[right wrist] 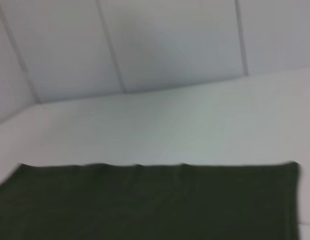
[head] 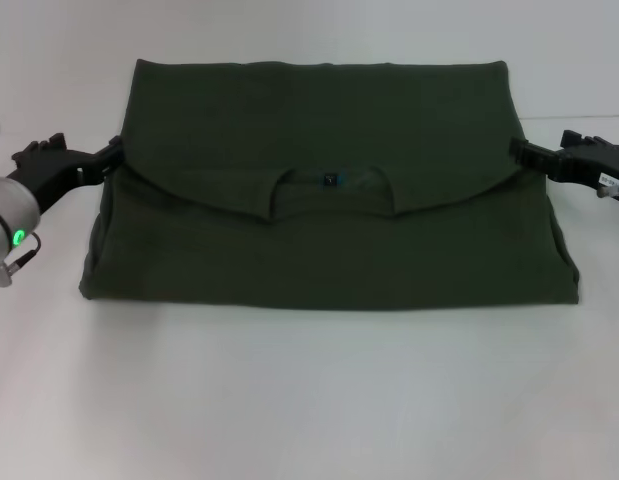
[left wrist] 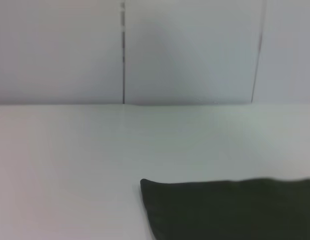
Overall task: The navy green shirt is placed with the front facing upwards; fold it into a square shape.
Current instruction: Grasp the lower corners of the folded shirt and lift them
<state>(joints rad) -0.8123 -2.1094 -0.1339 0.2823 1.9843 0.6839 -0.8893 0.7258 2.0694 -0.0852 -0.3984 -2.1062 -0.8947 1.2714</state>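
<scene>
The navy green shirt [head: 329, 210] lies on the white table as a wide dark rectangle. Its upper part is folded down over the lower part, with the round collar and a small blue neck label [head: 331, 180] showing at the middle of the fold's curved edge. My left gripper [head: 107, 160] is at the shirt's left edge, level with the fold. At the right edge, level with the same fold, is my right gripper [head: 519, 152]. The left wrist view shows a corner of the shirt [left wrist: 225, 210]. A broad stretch of the shirt [right wrist: 144, 202] fills the bottom third of the right wrist view.
The white table [head: 309, 400] spreads on all sides of the shirt, with a wide bare strip along the front. A pale panelled wall [left wrist: 185, 50] stands behind the table. Nothing else lies on the surface.
</scene>
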